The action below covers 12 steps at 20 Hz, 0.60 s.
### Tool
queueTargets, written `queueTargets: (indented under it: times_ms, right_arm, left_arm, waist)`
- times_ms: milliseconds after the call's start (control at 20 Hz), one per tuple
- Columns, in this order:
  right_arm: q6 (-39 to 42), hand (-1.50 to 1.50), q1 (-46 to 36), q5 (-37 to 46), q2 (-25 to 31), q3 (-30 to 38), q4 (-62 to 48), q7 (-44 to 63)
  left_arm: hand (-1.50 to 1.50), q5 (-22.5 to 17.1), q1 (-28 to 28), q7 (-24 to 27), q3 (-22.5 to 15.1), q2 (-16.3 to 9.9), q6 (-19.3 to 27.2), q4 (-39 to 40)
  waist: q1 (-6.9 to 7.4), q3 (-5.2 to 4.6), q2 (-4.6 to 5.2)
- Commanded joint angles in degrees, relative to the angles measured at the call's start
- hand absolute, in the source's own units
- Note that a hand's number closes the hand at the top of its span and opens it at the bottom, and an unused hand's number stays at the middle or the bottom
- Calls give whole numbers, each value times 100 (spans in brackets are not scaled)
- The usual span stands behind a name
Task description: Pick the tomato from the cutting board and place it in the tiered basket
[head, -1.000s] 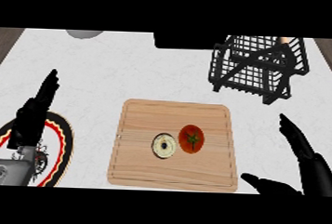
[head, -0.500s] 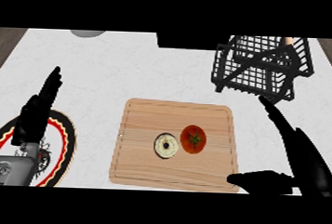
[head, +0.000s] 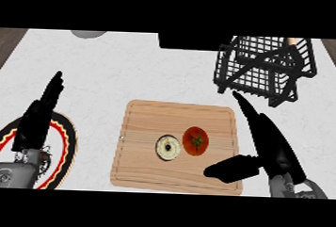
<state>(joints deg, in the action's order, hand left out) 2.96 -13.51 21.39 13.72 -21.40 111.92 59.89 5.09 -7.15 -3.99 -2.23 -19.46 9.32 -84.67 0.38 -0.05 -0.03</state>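
On the cutting board, the tomato lies right of centre, touching a pale round slice. The right hand, fingers straight, thumb spread, empty, hovers just beside it. Advisable: lower over the tomato, close without nudging the slice, then carry to the tiered basket. Left hand rests open.

The right hand slides in from the right edge and now hangs over the cutting board's right rim, fingers pointing up-frame, thumb spread out to the left.
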Motion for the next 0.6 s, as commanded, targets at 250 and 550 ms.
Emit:
queueTargets:
  times_ms: [250, 550]
  right_arm:
    - [279, -150, -173, 537, -560, -417, -384, 753]
    - [155, -150, 354, 1165, -634, -714, -633, 60]
  left_arm:
    - [0, 175, -111, 23, 164, 166, -33, 116]
    - [0, 105, -115, 112, 433, 42, -405, 253]
  waist:
    - [-33, 3, -2]
    - [-38, 4, 1]
